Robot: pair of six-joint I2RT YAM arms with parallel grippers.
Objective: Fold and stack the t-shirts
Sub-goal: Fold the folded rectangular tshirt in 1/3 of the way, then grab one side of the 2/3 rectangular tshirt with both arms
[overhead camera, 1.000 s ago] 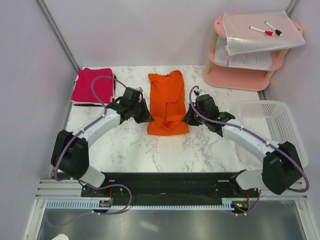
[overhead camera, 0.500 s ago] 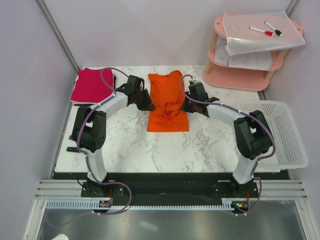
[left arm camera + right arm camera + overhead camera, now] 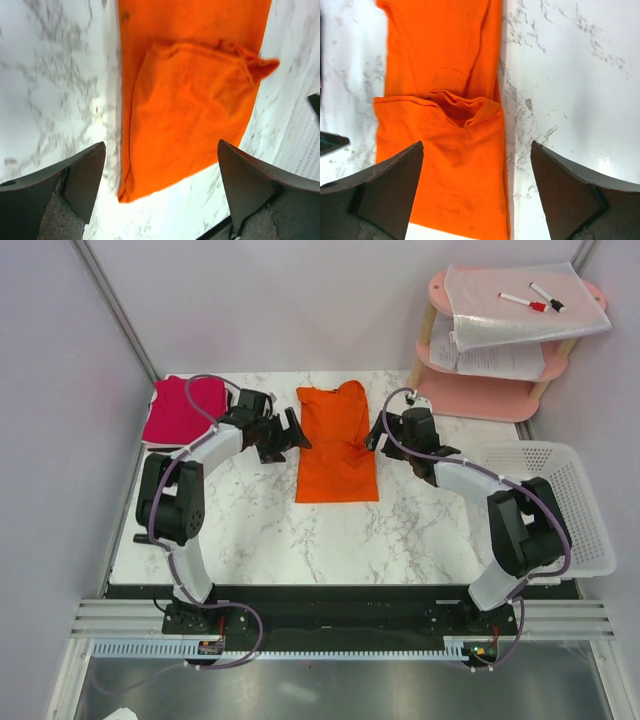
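The orange t-shirt point(image 3: 337, 445) lies folded on the table point(image 3: 420, 530). The left gripper point(image 3: 297, 430) and right gripper point(image 3: 374, 438) sit on either side of it, claws spread wide. The pink t-shirt point(image 3: 182, 410) lies far left. A white basket point(image 3: 545, 465) stands at the right. The pink shelf point(image 3: 480, 400) holds papers point(image 3: 520, 325) and two pens point(image 3: 522, 302).

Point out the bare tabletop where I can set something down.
Widest free patch: the marble table between the orange t-shirt and the arm bases, along the shirt's near edge. Crowded: the back, where the left tool and right tool flank the orange t-shirt, with the magenta t-shirt in the back-left corner and the white basket along the right edge.
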